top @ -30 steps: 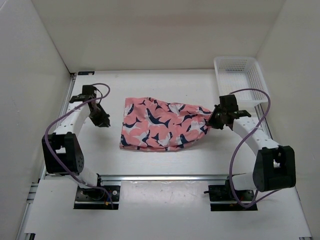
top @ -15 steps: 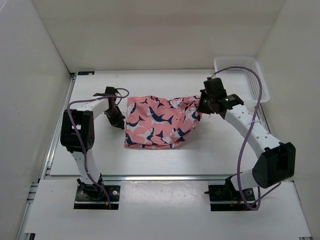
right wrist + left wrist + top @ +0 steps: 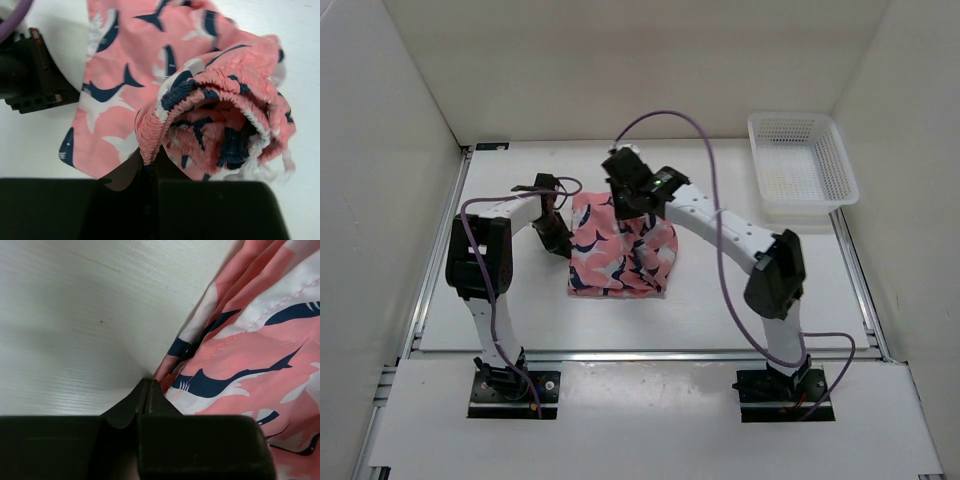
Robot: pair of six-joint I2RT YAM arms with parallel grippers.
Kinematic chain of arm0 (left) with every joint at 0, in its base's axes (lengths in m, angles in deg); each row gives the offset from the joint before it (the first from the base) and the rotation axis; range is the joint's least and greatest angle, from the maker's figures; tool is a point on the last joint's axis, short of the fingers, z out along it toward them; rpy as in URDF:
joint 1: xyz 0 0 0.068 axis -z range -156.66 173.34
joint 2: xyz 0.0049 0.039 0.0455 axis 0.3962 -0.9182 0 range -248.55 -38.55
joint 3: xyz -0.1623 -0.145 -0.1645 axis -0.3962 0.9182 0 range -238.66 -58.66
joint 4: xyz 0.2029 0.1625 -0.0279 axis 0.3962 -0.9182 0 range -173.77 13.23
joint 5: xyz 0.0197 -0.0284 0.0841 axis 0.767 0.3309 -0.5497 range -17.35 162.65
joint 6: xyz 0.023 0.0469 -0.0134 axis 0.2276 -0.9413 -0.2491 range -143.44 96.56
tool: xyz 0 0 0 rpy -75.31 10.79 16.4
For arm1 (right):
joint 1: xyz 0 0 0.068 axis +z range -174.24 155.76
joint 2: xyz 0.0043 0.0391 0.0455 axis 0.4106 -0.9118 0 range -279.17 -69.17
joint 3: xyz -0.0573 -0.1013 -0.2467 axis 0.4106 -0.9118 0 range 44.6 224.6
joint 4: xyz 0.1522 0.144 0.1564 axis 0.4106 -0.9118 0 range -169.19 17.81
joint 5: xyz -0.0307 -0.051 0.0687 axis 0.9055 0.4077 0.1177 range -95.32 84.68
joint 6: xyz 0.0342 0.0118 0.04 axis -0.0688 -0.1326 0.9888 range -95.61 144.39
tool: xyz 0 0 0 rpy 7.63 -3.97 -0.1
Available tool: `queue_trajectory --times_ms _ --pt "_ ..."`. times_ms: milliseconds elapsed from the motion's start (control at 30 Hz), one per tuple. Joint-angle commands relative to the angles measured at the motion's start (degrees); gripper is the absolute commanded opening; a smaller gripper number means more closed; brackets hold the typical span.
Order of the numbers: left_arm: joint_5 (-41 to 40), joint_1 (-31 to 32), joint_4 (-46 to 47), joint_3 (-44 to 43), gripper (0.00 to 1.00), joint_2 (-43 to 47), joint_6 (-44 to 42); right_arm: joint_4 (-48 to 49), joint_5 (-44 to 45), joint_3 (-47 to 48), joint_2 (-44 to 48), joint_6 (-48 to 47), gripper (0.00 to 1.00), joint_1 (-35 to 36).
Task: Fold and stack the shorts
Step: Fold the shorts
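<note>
Pink shorts [image 3: 620, 262] with navy-and-white sharks lie bunched at the centre of the counter [image 3: 720, 300]. They sit well apart from the basket [image 3: 756, 150] in the upper right corner of the top view.

The left claw [image 3: 558, 243] is down at the shorts' left edge. In its wrist view the tips are pressed together, and the point just touches the hem where a fold of cloth meets the bare counter. Whether any cloth is caught between the tips cannot be told.

The right arm reaches across from the lower right, and the right claw [image 3: 628, 205] sits over the upper edge of the shorts. There it pinches the gathered elastic waistband. In the right wrist view the waistband curls up into a rounded open mouth on the right of the frame. A flat layer of shorts lies below it toward the upper left, running up to the black body of the left claw.

From above, the lower hem runs roughly level and the right edge is a soft fold. A broad stretch of counter lies between that fold and the basket, and another strip lies between the hem and the near rail. On the left a wide band separates the shorts from the side wall, and the left arm stands in it.
</note>
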Motion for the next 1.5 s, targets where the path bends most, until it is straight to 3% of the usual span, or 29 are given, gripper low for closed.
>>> queue_trajectory --times_ms 0,267,300,367,400,467,533,600,667,700,733,833,967,1067,1133,1367,1467 --pt "-0.01 0.39 1.24 -1.92 0.11 -0.15 -0.26 -1.56 1.04 7.87 -6.87 -1.98 0.0 3.42" --pt "-0.01 0.39 1.24 -1.92 0.11 -0.16 0.27 -0.86 -5.19 20.53 -17.36 -2.5 0.0 5.54" --pt "-0.01 0.39 1.24 -1.92 0.11 -0.16 0.27 -0.16 -6.24 21.32 -17.88 -2.5 0.08 5.54" --pt "0.6 0.39 1.24 -1.92 0.11 0.72 0.27 2.81 -10.97 21.33 -17.02 -4.69 0.44 5.54" --pt "0.61 0.39 1.24 -1.92 0.15 1.85 0.27 4.4 -17.61 20.64 -15.97 -5.83 0.77 5.54" --pt "0.0 -1.1 -0.24 -1.92 0.47 4.93 0.27 7.84 -21.09 16.34 -11.14 -7.42 0.91 5.01" --pt "-0.62 -3.64 -1.83 -2.45 0.8 8.08 -0.35 9.16 -21.11 11.6 -6.75 -7.95 0.95 5.01" --pt "-2.19 -5.49 -5.08 -4.81 0.85 9.59 -2.28 12.93 -21.11 0.37 1.33 -6.82 0.95 2.74" --pt "-2.81 -6.2 -7.45 -7.61 0.76 11.79 -4.03 16.44 -21.11 -11.46 9.15 -3.57 0.81 -0.51" --pt "-2.82 -6.2 -7.98 -8.59 0.53 12.49 -4.74 17.42 -20.58 -15.28 11.62 -2.34 0.57 -1.65" --pt "-3.34 -6.2 -8.51 -9.56 0.38 13.8 -4.74 18.04 -20.06 -18.71 15.82 -1.2 0.43 -3.93" --pt "-3.34 -1.47 -9.75 -13.95 0.1 14.34 -6.15 18.04 -19.52 -28.13 19.37 1.27 0.08 -8.5" --pt "-2.03 6.34 -10.36 -18.79 0.1 9.44 -5.54 17.43 -22.51 -30.88 17.89 2.42 0.07 -11.86" --pt "-1.32 8.64 -10.36 -22.04 0.1 3.48 -4.83 17.43 -22.51 -28.43 13.5 1.9 0.05 -12.91" --pt "-1.32 9.18 -9.75 -24.06 0.1 0.21 -4.31 17.43 -22.51 -26.4 8.58 1.89 0.01 -12.92" --pt "-3.25 9.18 -10.96 -33.81 0.1 -14.03 -4.91 16.81 -20.23 -15.51 -8.99 3.55 0.01 -14.23" --pt "-4.31 9.18 -13.95 -38.47 0.1 -17.99 -5.45 17.07 -20.23 -14.88 -8.93 3.56 0.01 -14.23"
